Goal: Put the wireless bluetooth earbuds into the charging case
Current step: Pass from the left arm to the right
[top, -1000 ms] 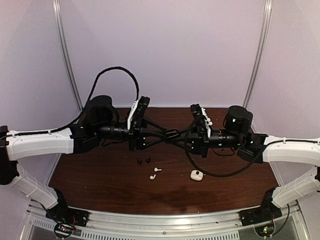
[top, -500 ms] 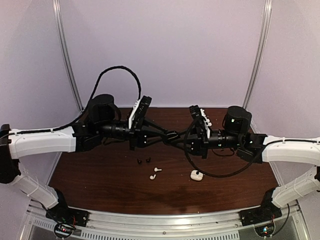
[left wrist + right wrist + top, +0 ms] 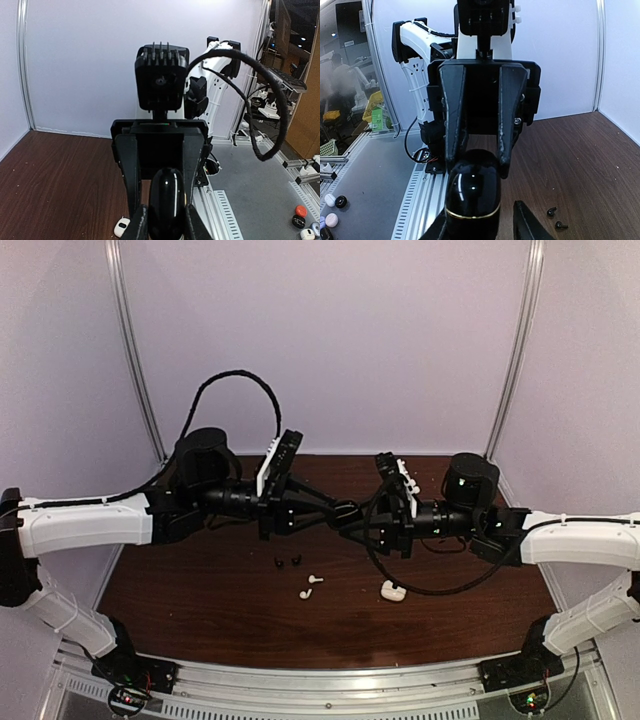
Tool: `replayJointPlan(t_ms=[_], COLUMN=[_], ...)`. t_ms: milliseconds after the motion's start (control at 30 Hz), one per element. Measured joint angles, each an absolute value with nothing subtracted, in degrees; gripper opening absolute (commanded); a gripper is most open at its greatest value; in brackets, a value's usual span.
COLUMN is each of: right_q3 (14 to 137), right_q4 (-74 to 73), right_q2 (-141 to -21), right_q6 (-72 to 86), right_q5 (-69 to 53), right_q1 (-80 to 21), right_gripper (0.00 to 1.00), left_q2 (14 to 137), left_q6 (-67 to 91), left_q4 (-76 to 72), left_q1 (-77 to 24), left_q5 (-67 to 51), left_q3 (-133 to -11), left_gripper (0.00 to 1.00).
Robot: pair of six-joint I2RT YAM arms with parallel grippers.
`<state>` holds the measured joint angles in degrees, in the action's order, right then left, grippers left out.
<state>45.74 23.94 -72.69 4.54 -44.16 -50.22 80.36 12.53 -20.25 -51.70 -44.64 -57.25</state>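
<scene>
L claw (image 3: 166, 222) is clamped on the black charging case (image 3: 472, 192), w/ its fingers pressed on both sides. It holds the case in the air, pointing lengthwise toward the R arm, so the other end is free to reach. R claw (image 3: 481, 220) stands nose to nose w/ it, jaws apart around that free end. In the R wrist view a strip of tabletop (image 3: 200, 590) shows between one finger (image 3: 527, 220) and the case, so I judge there is no grip yet on this side.

A thin gold seam runs round the case near R claw, and the lid looks closed. Probable reason for this pose: one claw fixes the body while the other takes the lid, bc a closed case cannot receive any earbud.

Going outward, the two black earbuds (image 3: 296, 560) lie on the tabletop just below the claws, a bit to L claw's side and close to each other. The two white earbuds (image 3: 316, 580) lie a little nearer to the arm bases, also as a pair. Below R claw, on the bases' side, rests the white case (image 3: 392, 590). Whether it is open or closed I cannot tell.

All four earbuds are outside any case and no claw touches them, so the task is at an early stage, approx. the opening step. The black case is glossy and rounded, so it may slip or twist if R claw pulls. L grip must be firm.
</scene>
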Motion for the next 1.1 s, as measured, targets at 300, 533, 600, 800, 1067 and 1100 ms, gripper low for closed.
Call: replayJointPlan(t_ms=[300, 533, 600, 800, 1067, 1100], right_q3=[46.61, 46.65, 46.65, 46.65, 46.65, 46.65], right_q4=[24.27, 24.08, 24.03, 24.05, 23.75, 23.75], right_q2=[-72.97, -73.03, -73.03, -73.03, -73.03, -73.03], right_q6=[4.73, 4.73, 4.69, 4.6, 4.62, 4.62], right_q5=[-45.01, -45.12, -45.12, -45.04, -45.04, -45.06], right_q1=[-50.24, -50.28, -50.28, -50.28, -50.28, -50.28], right_gripper=[0.29, 0.22, 0.2, 0.17, 0.14, 0.14], left_q2=[81.1, 81.36, 81.36, 81.36, 81.36, 81.36], left_q6=[13.39, 13.58, 13.61, 13.56, 13.34, 13.32], left_q4=[-20.97, -20.95, -20.93, -20.91, -20.4, -20.16], left_q1=[-51.7, -51.68, -51.68, -51.7, -51.7, -51.7], left_q5=[-44.86, -44.75, -44.69, -43.9, -42.37, -42.15], left_q3=[-57.28, -57.52, -57.52, -57.52, -57.82, -57.87], left_gripper=[0.01, 0.01, 0.08, 0.36, 0.4, 0.4])
